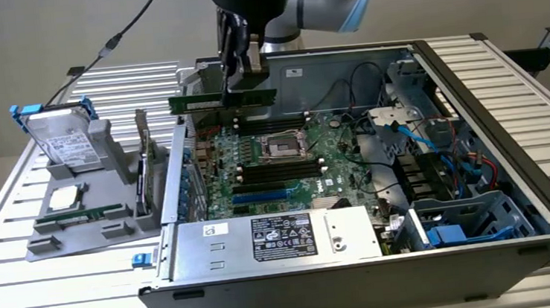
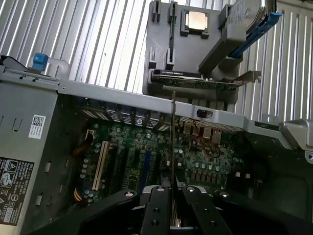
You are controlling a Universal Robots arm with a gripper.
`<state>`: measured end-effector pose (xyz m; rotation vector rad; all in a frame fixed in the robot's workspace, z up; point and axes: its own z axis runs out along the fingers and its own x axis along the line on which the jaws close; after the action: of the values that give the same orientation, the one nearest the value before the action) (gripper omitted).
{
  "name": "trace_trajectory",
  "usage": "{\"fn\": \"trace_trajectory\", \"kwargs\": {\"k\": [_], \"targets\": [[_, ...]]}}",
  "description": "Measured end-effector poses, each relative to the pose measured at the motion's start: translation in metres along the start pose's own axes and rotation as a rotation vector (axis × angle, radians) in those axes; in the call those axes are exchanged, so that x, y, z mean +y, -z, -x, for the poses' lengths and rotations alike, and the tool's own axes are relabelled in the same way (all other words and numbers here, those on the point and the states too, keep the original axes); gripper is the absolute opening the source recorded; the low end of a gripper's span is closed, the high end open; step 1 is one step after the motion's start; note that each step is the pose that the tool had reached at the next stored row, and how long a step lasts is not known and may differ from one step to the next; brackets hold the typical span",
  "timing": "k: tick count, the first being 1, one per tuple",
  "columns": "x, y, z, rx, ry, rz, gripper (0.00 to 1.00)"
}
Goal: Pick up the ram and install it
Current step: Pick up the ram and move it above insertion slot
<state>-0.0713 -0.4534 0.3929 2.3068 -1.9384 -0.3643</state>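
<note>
Inspection findings for you, operator:

1. The hand (image 1: pixel 241 82) is closed on the ram (image 1: pixel 196 102), pinching it near the middle of its top edge. The stick hangs level with its long side horizontal, and both ends stick out past the fingers.

2. The ram is inside the outline of the open computer case (image 1: pixel 516 178). It sits over the middle part of the motherboard (image 1: pixel 287 175). In the wrist view you look down the ram (image 2: pixel 173 127) edge-on, as a thin line running out from the hand (image 2: pixel 172 193) across the motherboard (image 2: pixel 122 156). Its lower edge is clear of the board.

3. The case lies on its side on the slatted tabletop (image 1: pixel 28 295) with its panel off. The power supply sits along its near edge.

4. A grey tray (image 1: pixel 73 242) rests on the tabletop just beside the case, at the exterior view's left.
   - A hard drive (image 1: pixel 62 139) in a blue frame leans at the tray's far end.
   - A square processor (image 1: pixel 64 197) lies flat near the tray's middle.
   - A green strip (image 1: pixel 81 216) lies just beside the processor, toward the near edge.
   - A card (image 1: pixel 144 162) stands upright along the side of the tray that faces the case.
</note>
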Motion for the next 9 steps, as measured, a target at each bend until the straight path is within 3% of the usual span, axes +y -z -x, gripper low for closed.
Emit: {"fn": "trace_trajectory", "kwargs": {"k": [5,9], "targets": [[-0.0089,-0.0005,-0.001,-0.012,0.001,-0.0043,0.14],[-0.0171,-0.0003,-0.001,-0.0137,0.001,-0.0061,0.14]]}}
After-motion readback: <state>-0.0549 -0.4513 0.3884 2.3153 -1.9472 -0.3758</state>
